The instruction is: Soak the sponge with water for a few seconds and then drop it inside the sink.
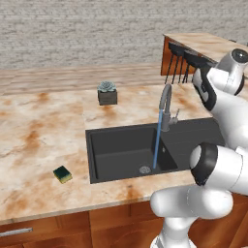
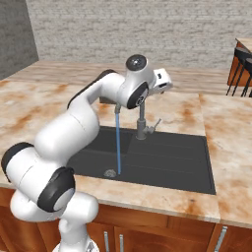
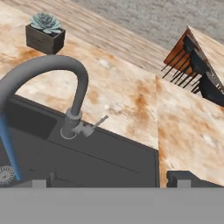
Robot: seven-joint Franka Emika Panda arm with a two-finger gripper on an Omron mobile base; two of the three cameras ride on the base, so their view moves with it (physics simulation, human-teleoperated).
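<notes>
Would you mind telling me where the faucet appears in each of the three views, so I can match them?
Left base view: the faucet stands right of centre, behind the sink.
Right base view: faucet at centre, partly hidden by the arm.
Hand view: faucet arches across the left half.
Shared landmark: the water falling to the drain.

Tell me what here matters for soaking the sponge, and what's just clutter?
Job:
sponge, on the counter left of the sink
water, running
sink
faucet

Lying about:
potted succulent
dark stools, in front of the far counter
</notes>
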